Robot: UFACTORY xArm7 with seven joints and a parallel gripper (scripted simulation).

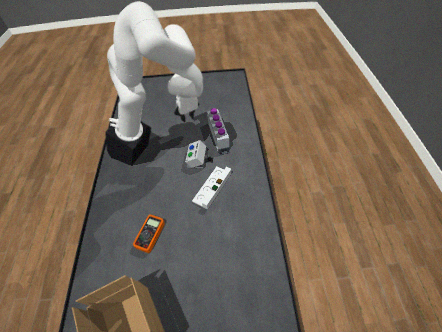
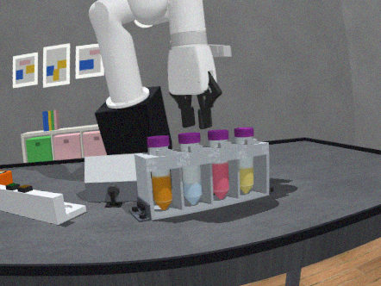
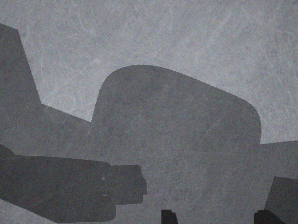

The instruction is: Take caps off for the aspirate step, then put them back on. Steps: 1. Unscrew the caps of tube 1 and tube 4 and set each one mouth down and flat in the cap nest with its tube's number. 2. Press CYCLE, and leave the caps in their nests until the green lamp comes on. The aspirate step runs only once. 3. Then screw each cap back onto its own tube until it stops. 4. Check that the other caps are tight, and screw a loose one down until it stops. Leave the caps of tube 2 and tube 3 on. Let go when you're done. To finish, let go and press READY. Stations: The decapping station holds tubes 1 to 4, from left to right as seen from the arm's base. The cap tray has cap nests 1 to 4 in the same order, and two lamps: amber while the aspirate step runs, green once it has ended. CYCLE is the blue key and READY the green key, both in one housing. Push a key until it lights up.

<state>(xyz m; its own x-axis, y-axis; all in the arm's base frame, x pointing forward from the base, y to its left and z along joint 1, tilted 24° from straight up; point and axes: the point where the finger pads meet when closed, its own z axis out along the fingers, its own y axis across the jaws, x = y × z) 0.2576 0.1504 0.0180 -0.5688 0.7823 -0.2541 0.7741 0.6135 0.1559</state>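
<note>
The white tube rack (image 1: 218, 127) holds four tubes, all with purple caps on; in the exterior view the caps (image 2: 158, 141), (image 2: 190, 138), (image 2: 218, 134), (image 2: 244, 132) stand in a row. My gripper (image 2: 198, 116) (image 1: 187, 116) hangs above the mat on the base side of the rack, a little higher than the caps and touching none. Its fingers stand partly apart and hold nothing. The wrist view shows only mat and shadows, with the fingertips at the bottom edge. The cap tray (image 1: 212, 187) has empty nests and dark lamps. The key housing (image 1: 195, 154) carries an unlit blue key (image 1: 192, 148) and an unlit green key (image 1: 190, 155).
An orange multimeter (image 1: 149, 232) lies on the mat towards the front. An open cardboard box (image 1: 117, 307) stands at the mat's near corner. The arm's black base block (image 1: 125, 142) is left of the key housing.
</note>
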